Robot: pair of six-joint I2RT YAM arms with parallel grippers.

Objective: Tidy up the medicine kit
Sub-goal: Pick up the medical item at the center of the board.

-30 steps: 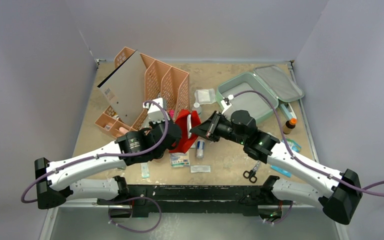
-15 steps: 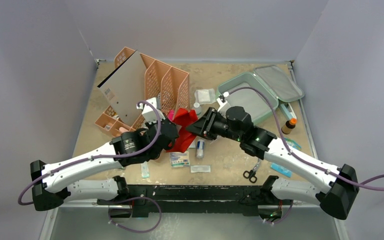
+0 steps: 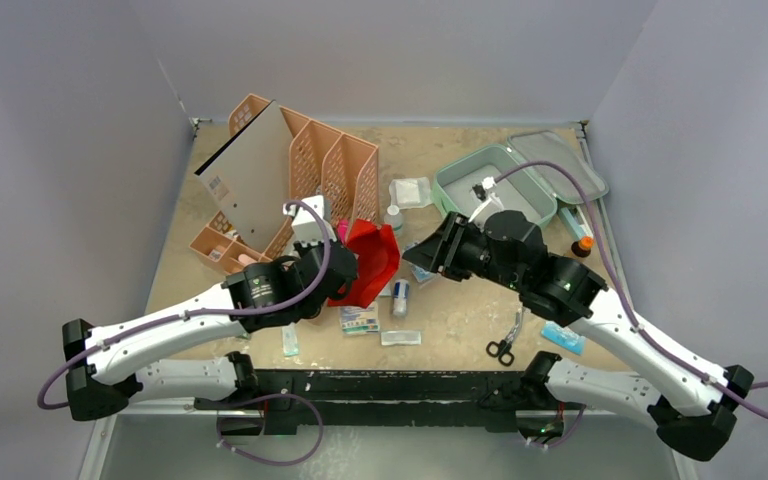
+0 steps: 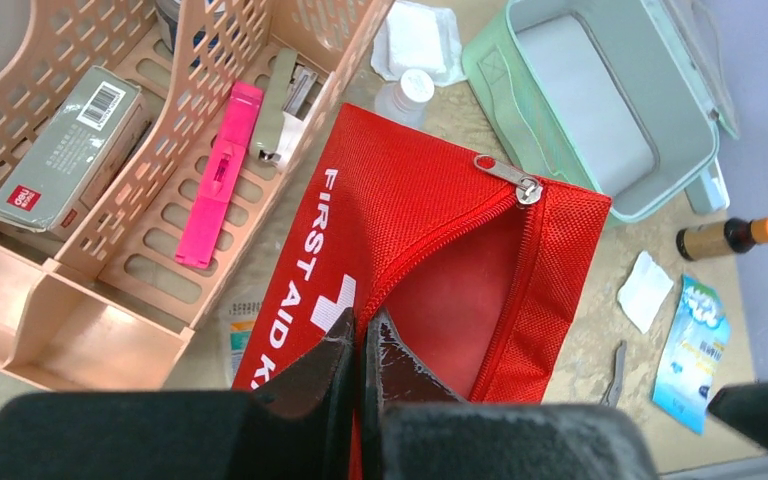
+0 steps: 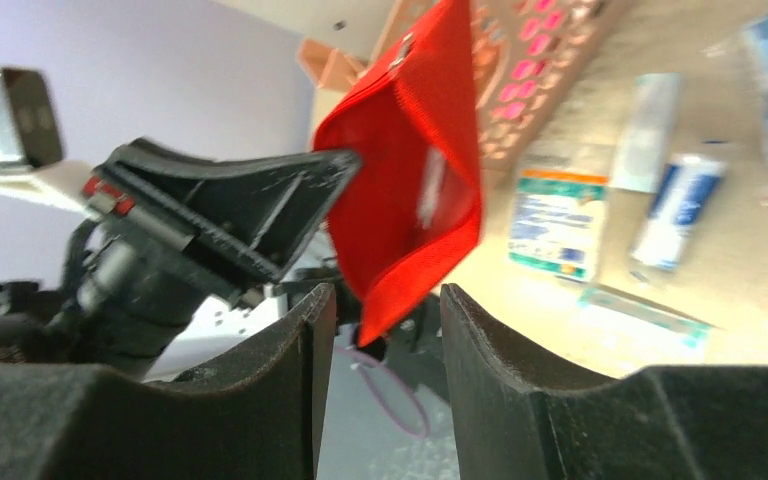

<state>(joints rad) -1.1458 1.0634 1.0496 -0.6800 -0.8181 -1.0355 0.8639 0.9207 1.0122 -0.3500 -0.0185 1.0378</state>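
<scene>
Overhead, a tan table (image 3: 455,310) fills the view, with two robot arms reaching in from its near edge. At the back left stands an orange mesh file rack (image 3: 325,170) with a grey board (image 3: 250,185) leaning in it. At the back right lies the medicine kit (image 3: 470,165), a mint-green soft case. It is open, and its grey-lined lid (image 3: 560,165) is folded back flat toward the far right corner. The right arm crosses above the kit's near side and hides part of its inside.

Between rack and kit, the left gripper (image 4: 360,345) is clamped tight on the edge of a red first aid pouch (image 4: 410,220) and holds it up with its zipper partly undone. The right gripper (image 5: 385,300) sits just to the right of the pouch, not touching it. Its jaws are spread and there is nothing between them.

Smaller items are scattered on the table. A white gauze packet (image 3: 410,191) lies just left of the kit, with a small white bottle (image 3: 393,215) beside it. A brown bottle with an orange cap (image 3: 582,245) lies near the kit's right end. Black-handled scissors (image 3: 501,350) rest near the front edge. A pink box cutter lies in one slot of the rack.
</scene>
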